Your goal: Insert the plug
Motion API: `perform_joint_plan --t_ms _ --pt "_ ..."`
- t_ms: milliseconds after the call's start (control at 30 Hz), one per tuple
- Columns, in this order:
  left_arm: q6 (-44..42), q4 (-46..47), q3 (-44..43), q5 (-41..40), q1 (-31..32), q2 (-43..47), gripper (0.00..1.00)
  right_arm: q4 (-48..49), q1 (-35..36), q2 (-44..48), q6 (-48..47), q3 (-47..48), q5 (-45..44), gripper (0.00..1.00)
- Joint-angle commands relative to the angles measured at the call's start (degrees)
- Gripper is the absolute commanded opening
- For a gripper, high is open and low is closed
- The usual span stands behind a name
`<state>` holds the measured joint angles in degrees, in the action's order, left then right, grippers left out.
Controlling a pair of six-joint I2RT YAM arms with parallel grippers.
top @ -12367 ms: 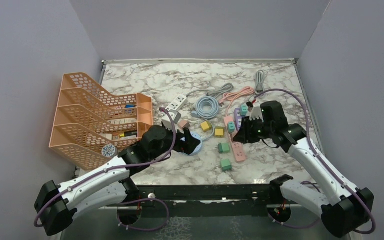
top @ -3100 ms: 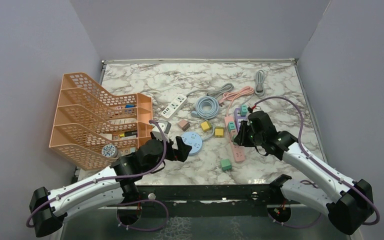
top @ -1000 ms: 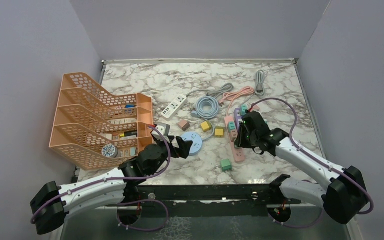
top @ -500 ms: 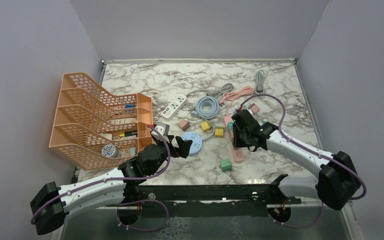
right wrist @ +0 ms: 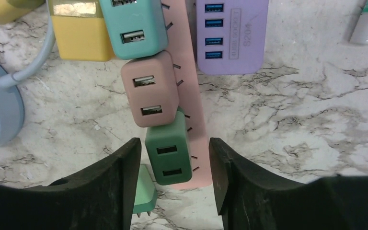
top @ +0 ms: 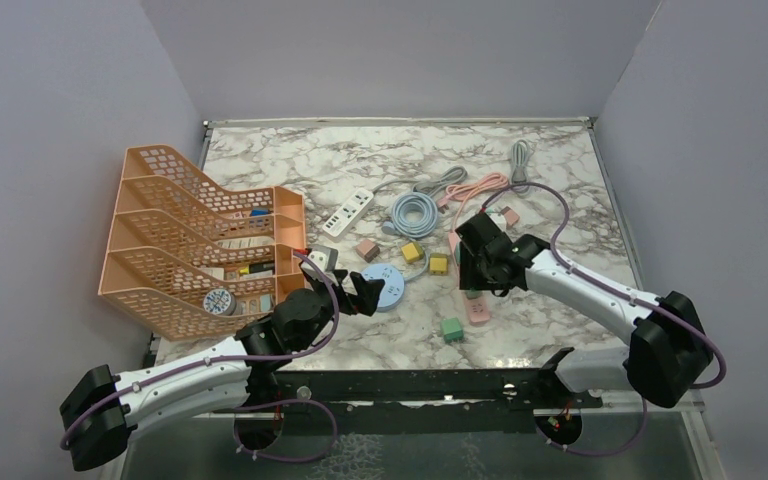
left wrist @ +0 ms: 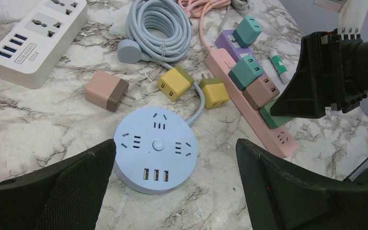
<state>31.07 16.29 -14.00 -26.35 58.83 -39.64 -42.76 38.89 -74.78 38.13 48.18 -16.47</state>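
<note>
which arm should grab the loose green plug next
Probably right: right gripper hangs open over the pink strip, loose green plug beside its finger; left gripper hovers over the round blue hub.

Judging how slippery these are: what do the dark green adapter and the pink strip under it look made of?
Dark green adapter: smooth matte plastic, judging by even colour and rounded moulded edges. Pink strip: likely the same hard plastic, satin, with crisp slots.
</note>
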Motion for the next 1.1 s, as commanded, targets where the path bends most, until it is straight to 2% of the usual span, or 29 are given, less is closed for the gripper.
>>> perform_joint_plan --t_ms 0,167,400,633,933,1067 --pt "-0.97 2.09 0.3 -0.23 -0.25 0.27 0.98 -5.39 -0.39 0.36 3.02 4.63 -1.25 0.55" --pt "-1.01 2.04 0.22 -0.18 -0.29 0.04 0.98 -10.66 -0.39 -2.28 3.6 7.69 1.26 0.54" --pt "-1.0 1.99 0.21 -0.11 -0.25 -0.44 0.98 -13.11 -0.48 -4.71 4.06 8.69 0.91 0.46" --pt "-1.17 1.99 -0.13 -0.08 -0.29 -0.79 0.98 -11.09 -0.57 -7.3 1.41 9.57 1.97 0.3" --pt "-1.19 1.34 -0.41 -0.88 -0.29 -0.58 0.98 -8.02 -0.62 -12.66 -1.81 8.37 3.54 0.02" --pt "-1.23 1.17 -0.41 -1.27 -0.28 -0.48 0.98 -6.55 -0.57 -15.56 -2.32 6.8 3.91 0.01"
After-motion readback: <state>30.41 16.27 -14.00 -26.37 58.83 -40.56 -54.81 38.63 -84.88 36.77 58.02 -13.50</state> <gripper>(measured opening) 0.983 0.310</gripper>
